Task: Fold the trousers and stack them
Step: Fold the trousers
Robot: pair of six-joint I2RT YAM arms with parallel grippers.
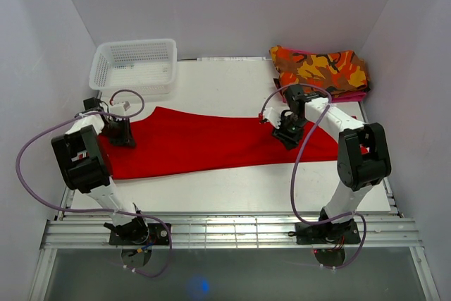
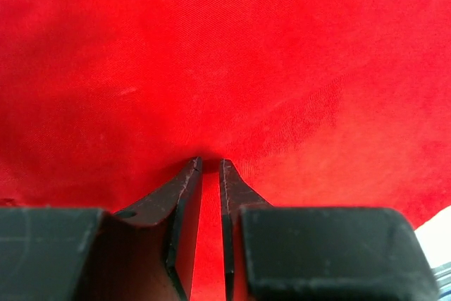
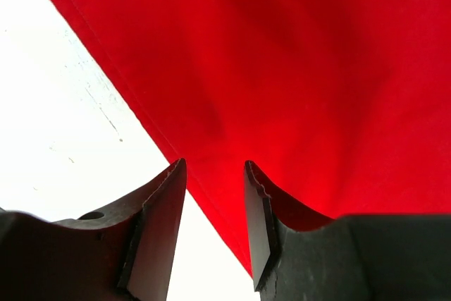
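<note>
Trousers [image 1: 211, 142] lie flat across the table [image 1: 232, 188], spanning from left gripper [image 2: 210, 162] to right gripper [image 3: 213, 166]. Left wrist view: red cloth only, fingertips down on it, narrow gap, can't tell if it's pinching. Right wrist view adds the cloth edge running between parted fingers, white table on their left; nothing gripped.

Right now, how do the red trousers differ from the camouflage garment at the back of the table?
The trousers are plain bright red; the camouflage garment is patterned orange, red and yellow. The trousers lie spread out long across the middle of the table; the camouflage garment sits as a compact pile at the far right corner. Both are cloth resting on that table.
</note>
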